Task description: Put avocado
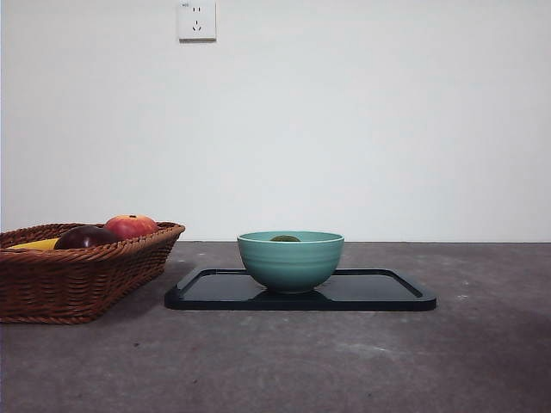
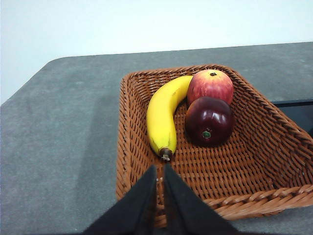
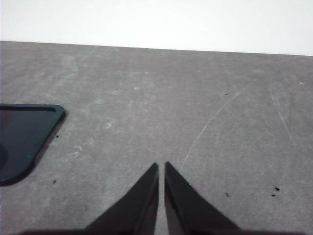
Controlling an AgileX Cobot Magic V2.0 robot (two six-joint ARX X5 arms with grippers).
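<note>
1. Grey surface (image 1: pixel 344 361): bare and matte nearest the front camera; carries everything listed below.
2. Black tray (image 1: pixel 387 292): flat and glossy with a raised rim, lying at the middle of the surface. Two rounded corners show in the right wrist view.
3. Teal bowl (image 1: pixel 291 261): ribbed outside, upright on the tray.
4. Avocado (image 1: pixel 285 238): dark green; only its crown shows above the bowl's rim, so it lies inside the bowl. By that showing the placing looks done. Handling judgement: firm, smooth, rounded skin, moderately weighty, likely to roll or slip under a narrow grip. Best taken across its widest middle, from above, since the bowl's wall blocks any side approach.
5. Wicker basket (image 1: pixel 86 280): brown weave, just beside the tray. Contents: banana (image 2: pixel 164 115); red apple (image 2: pixel 210 87), touching the banana; dark maroon fruit (image 2: pixel 209 121), touching the apple.
6. Left pincer (image 2: pixel 160 169): jaws together, holding nothing, poised above the basket's near rim. Out of the front view.
7. Right pincer (image 3: pixel 161 166): jaws together, holding nothing, over bare surface beside the tray's corner. Out of the front view.
8. Wall socket (image 1: pixel 196 20): white, on the wall behind.
</note>
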